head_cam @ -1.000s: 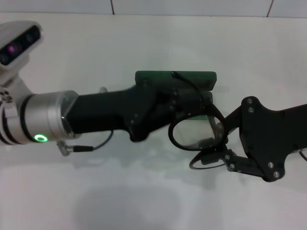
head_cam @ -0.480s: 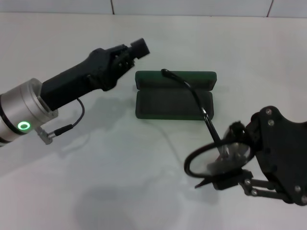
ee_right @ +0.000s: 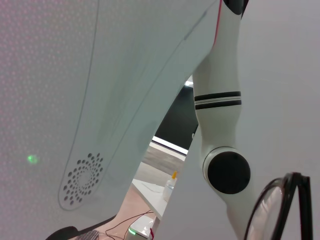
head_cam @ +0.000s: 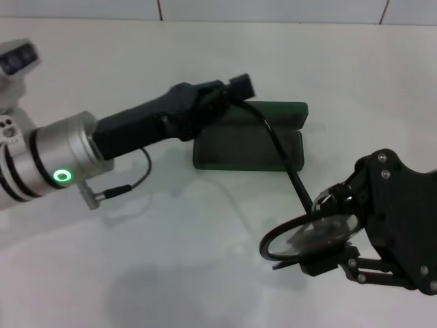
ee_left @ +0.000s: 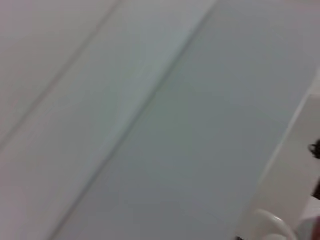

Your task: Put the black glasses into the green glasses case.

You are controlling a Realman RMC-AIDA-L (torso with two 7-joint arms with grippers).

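Black glasses [head_cam: 307,232], thin oval frame, in right gripper [head_cam: 328,236].

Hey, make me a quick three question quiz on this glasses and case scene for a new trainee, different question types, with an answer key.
1. True or false: the green glasses case lies open on the table.
2. Which gripper has the black glasses at it?
A. left gripper
B. right gripper
C. neither
3. Fill in: one temple arm of the glasses stretches from the lenses toward the ____.

Key:
1. True; its dark inside shows, lid raised at the far side.
2. B; the lenses sit at the right gripper, in front of the case. The left gripper is over the case's far left corner.
3. Left gripper, crossing above the case.
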